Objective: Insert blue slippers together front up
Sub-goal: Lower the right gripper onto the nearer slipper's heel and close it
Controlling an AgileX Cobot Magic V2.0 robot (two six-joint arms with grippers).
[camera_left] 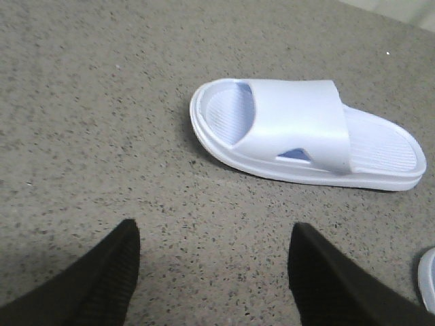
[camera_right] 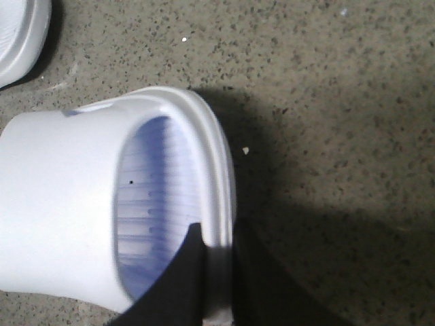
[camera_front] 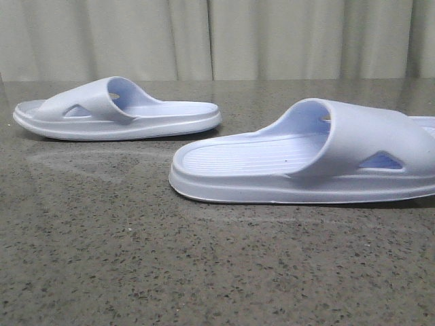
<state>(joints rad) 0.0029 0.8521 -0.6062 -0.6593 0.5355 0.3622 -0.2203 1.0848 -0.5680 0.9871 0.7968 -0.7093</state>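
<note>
I read the right gripper [camera_right: 216, 272] as closed on the rim of the near slipper [camera_front: 306, 159]: in the right wrist view one finger sits inside on the ribbed footbed, the other outside the sole wall, with the rim pinched between them. I judge this edge pinch is chosen because the rim is thin enough to fit the jaws and leaves the strap opening unobstructed.

The left gripper [camera_left: 214, 272] is open and holds nothing. The far slipper [camera_left: 306, 136] lies ahead of its fingers, clear of them, flat on its sole with one triangular cut-out facing the tool. Bare table [camera_front: 102, 258] separates the fingers from its nearest edge, so I have open room for a straight approach.

In the front view the two slippers rest sole-down, well apart and pointing opposite ways. Neither arm shows in that view. I judge the nesting is not yet begun. Outboard of the right fingers the table is bare and shadowed.
</note>
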